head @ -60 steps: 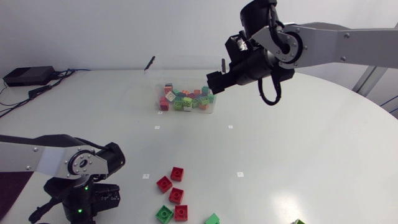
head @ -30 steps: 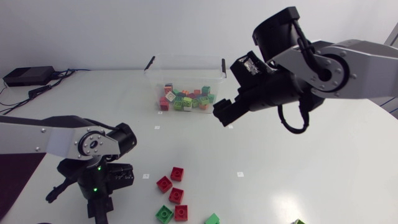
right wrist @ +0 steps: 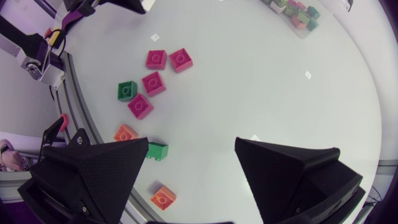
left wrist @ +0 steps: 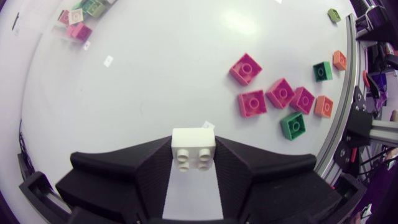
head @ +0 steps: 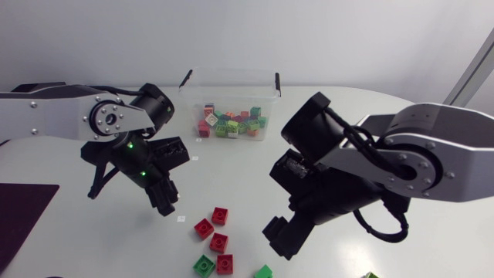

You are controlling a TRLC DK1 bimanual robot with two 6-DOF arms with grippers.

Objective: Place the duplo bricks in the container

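Your left gripper (left wrist: 194, 155) is clamped on a white brick (left wrist: 193, 142). Both black fingers (left wrist: 146, 171) press on the brick's sides. Its four round bumps face the wrist camera.

From above, you can see this gripper (head: 166, 199) hanging over the table. It is on the near side of the container (head: 231, 81), a bit to the left, and well apart from it.

The container is a clear box at the far side of the table. A heap of small bricks (head: 230, 123) already lies inside it, red, green and white ones mixed up.

Your right gripper (head: 282, 238) is also on the near side of the container, a bit to the right, and farther from it than the left one. In its own wrist view the two fingers (right wrist: 106, 168) stand wide apart with nothing between them. You see white table and a few bricks lying on it there.

Some bricks are not in the container yet. Four red bricks (head: 218, 242) lie close together on the table, on the near side of the container and well apart from it. A green brick (head: 204, 266) lies just beside them, on the side away from the container. Another green brick (head: 264, 272) is near it.

The right wrist view also shows two orange bricks (right wrist: 125, 133). They lie even farther from the container, close to the table's edge.
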